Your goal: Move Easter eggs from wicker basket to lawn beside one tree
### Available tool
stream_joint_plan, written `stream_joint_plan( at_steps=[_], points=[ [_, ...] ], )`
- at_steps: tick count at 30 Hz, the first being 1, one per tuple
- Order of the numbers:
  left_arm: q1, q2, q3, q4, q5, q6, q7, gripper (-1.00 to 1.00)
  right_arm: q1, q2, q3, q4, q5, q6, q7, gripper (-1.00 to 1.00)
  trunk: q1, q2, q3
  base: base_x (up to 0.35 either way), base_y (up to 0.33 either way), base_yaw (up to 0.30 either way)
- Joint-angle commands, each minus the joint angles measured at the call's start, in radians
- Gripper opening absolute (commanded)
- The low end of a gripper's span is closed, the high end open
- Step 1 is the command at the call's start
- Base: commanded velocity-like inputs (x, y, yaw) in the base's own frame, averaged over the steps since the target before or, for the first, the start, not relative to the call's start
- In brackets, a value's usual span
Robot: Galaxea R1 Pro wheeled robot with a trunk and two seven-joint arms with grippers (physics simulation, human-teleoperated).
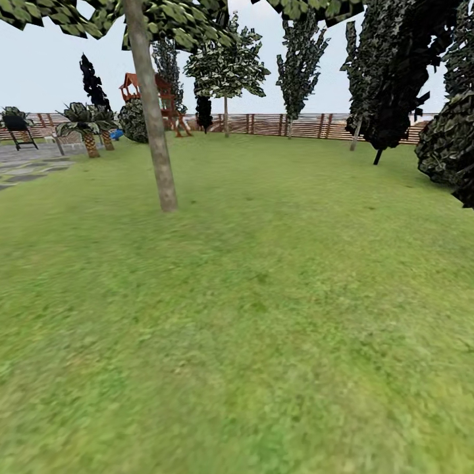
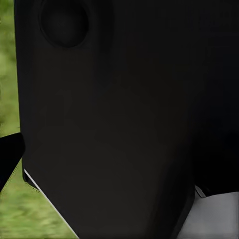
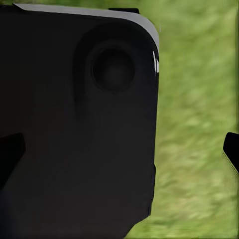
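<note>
1. Head view: the lawn (image 1: 263,316) is spreading wide and flat across the lower part of the scene. A tree (image 1: 153,112) with a smooth pale trunk is standing on the grass at upper left, leaning slightly, with its dark leaves overhanging the top edge. Behind it, a red wooden playset (image 1: 158,99) and a brown slat fence (image 1: 283,125) are closing off the far side of the garden. Small palms (image 1: 85,128) are standing at far left beside a grey paved patch (image 1: 26,164). Dark trees (image 1: 395,79) and a bush (image 1: 451,141) are lining the right side.

2. Left wrist view: a large black robot part (image 2: 119,119) is blocking most of the picture. Grass (image 2: 20,209) is showing along one edge. One dark fingertip (image 2: 9,159) is showing; the state of the jaws cannot be told.

3. Right wrist view: a black robot part (image 3: 74,124) is covering over half the picture, with blurred grass (image 3: 194,124) beside it. Two dark fingertips (image 3: 231,149) are sitting at opposite edges, so the jaws are standing wide apart, gripping nothing.
</note>
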Motion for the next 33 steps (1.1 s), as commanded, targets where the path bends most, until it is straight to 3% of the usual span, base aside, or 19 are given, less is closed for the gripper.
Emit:
stream_joint_plan(
  at_steps=[1, 10, 18, 33],
  points=[
    [0.0, 0.0, 0.006, 0.0, 0.007, -0.002, -0.001, 1.0, -0.001, 0.001, 0.0, -0.001, -0.001, -0.003, -0.001, 1.0, 0.001, 0.0, -0.001, 0.339, 0.0, 0.0],
    [0.0, -0.001, 0.006, 0.0, 0.007, -0.002, -0.001, 1.0, -0.001, -0.005, 0.007, 0.009, 0.006, -0.002, -0.001, 1.0, 0.001, 0.0, -0.001, 0.339, 0.0, 0.0],
    [-0.001, -0.001, 0.006, 0.0, 0.007, -0.002, -0.001, 1.0, -0.001, -0.018, 0.013, 0.007, 0.119, -0.006, 0.0, 1.0, 0.001, 0.0, -0.001, 0.339, 0.0, 0.0],
    [0.0, 0.001, 0.006, 0.0, 0.007, -0.002, -0.001, 1.0, -0.001, -0.017, 0.012, 0.005, 0.133, -0.05, 0.001, 1.0, 0.001, 0.0, -0.001, 0.339, 0.0, 0.0]
  ],
)
